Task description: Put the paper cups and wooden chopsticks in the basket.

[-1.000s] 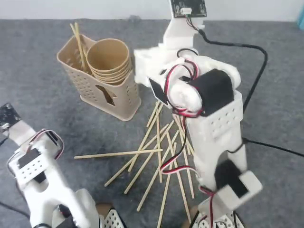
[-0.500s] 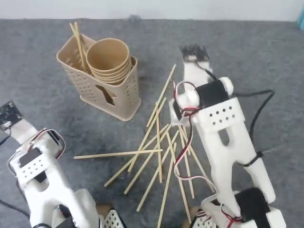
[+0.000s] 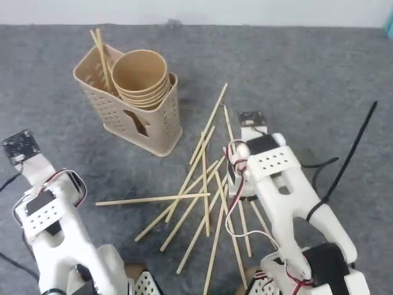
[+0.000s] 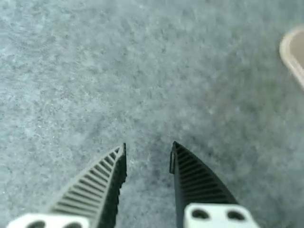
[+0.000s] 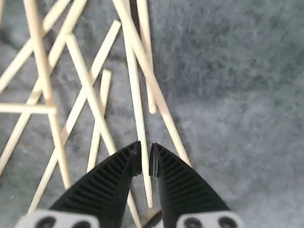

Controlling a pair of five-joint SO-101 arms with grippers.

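A beige perforated basket (image 3: pixel 153 132) stands at the back left of the grey carpet. It holds a stack of paper cups (image 3: pixel 141 77) and a couple of wooden chopsticks (image 3: pixel 101 52). Several loose chopsticks (image 3: pixel 196 196) lie crossed in a pile at the centre. The right arm (image 3: pixel 270 166) hangs low over the pile's right side. My right gripper (image 5: pixel 145 159) is shut to a thin slit, and one chopstick (image 5: pixel 135 95) runs under its tips. My left gripper (image 4: pixel 147 152) is open over bare carpet, with the left arm (image 3: pixel 43 209) at the front left.
The basket's rim (image 4: pixel 294 57) shows at the edge of the left wrist view, well away from that gripper. A black cable (image 3: pixel 353 153) trails at the right arm's right. Bare carpet lies to the left and at the back right.
The right arm came away from beside the basket and swung down and forward onto the chopstick pile. The left arm's wrist shifted slightly.
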